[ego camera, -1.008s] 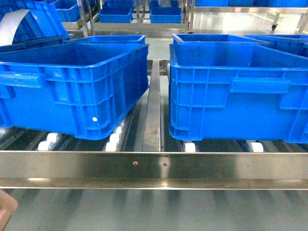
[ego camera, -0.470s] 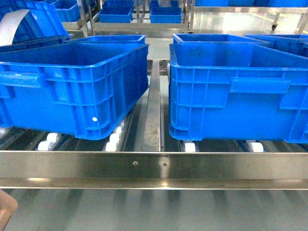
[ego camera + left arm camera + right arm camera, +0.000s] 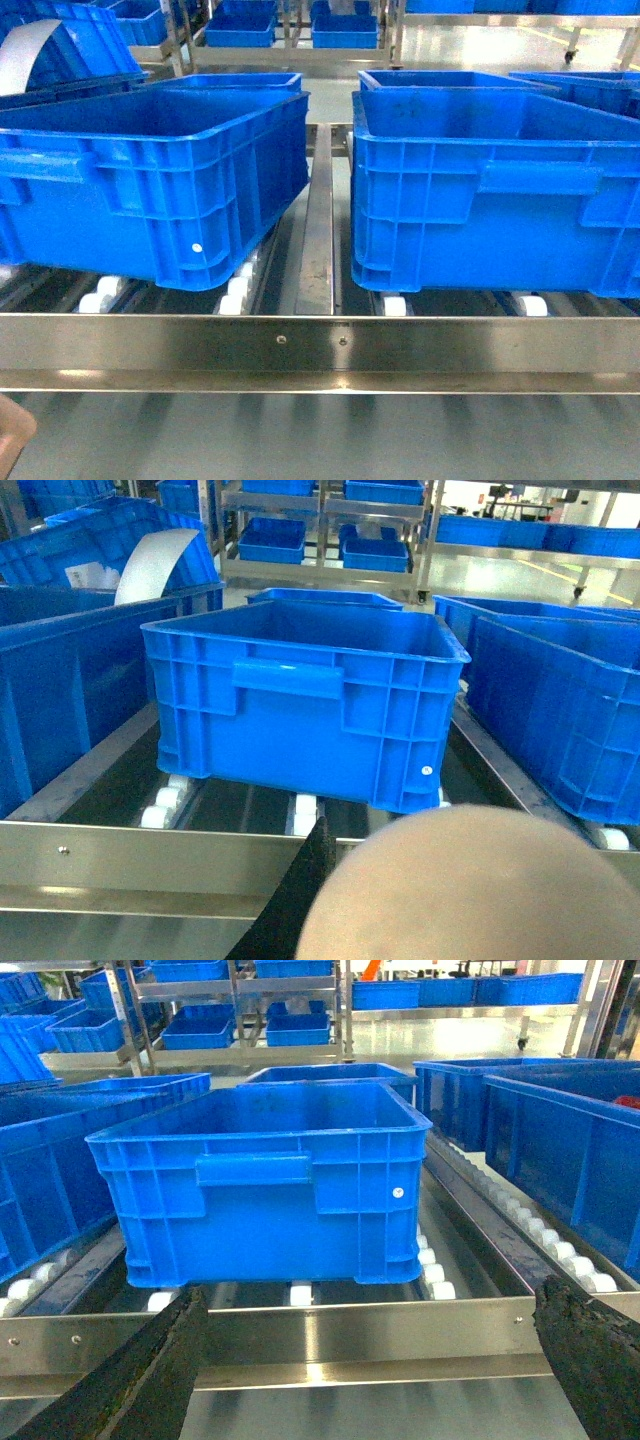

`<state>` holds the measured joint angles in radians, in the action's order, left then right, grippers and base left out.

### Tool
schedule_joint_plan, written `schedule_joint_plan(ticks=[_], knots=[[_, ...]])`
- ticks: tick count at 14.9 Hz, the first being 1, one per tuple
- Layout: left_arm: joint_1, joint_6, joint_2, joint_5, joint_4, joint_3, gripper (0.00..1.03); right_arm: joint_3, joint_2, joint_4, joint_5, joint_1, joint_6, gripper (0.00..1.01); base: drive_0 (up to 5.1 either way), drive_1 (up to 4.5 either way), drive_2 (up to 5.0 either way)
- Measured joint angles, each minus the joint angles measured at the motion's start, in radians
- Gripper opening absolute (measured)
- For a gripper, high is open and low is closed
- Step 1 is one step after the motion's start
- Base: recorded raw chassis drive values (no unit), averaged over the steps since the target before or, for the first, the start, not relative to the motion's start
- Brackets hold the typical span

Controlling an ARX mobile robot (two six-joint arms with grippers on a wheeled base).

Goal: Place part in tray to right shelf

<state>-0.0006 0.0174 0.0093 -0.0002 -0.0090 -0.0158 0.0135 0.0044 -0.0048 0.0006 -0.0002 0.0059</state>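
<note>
**Tray low at the left, right tool empty, part out of sight**

Take the centre divider [image 3: 318, 230] of the right shelf [image 3: 60, 340] as your mark.

Far left of it and below the front rail [image 3: 480, 345], a beige corner of the tray [image 3: 10, 438] shows in the head view. In the left wrist view its rounded surface fills the lower frame, tight against one dark finger of the left tool [image 3: 340, 900]. That probably means the tray is carried there; the tray hides the other finger, but the tool is closed on something.

Left of the divider, the left crate [image 3: 150, 190] sits skewed on the white rollers [image 3: 232, 290], its near corner angled toward the divider. Right of the divider, the right crate [image 3: 490, 190] stands square and just beside it. Both crates sit back from the rail, which leaves a narrow strip of bare rollers.

The right tool [image 3: 368, 1305] faces the rail with its fingers wide apart and nothing between them.

The part appears in no view; it may lie in the tray, out of sight.

The room you have is over the rail and into an open crate top, or onto the roller strip. Watch the rail edge and the crate rims.
</note>
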Motion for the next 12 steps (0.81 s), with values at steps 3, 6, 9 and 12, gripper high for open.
schedule_joint_plan(ticks=[3,6,9,12], knots=[[0.0,0.0,0.0,0.0,0.0,0.0,0.12,0.0,0.0,0.0,0.0,0.0,0.0,0.98,0.0,0.0,0.0],[0.0,0.0,0.0,0.0,0.0,0.0,0.12,0.0,0.0,0.0,0.0,0.0,0.0,0.98,0.0,0.0,0.0],[0.0,0.0,0.0,0.0,0.0,0.0,0.12,0.0,0.0,0.0,0.0,0.0,0.0,0.98,0.0,0.0,0.0],[0.0,0.0,0.0,0.0,0.0,0.0,0.12,0.0,0.0,0.0,0.0,0.0,0.0,0.98,0.0,0.0,0.0]])
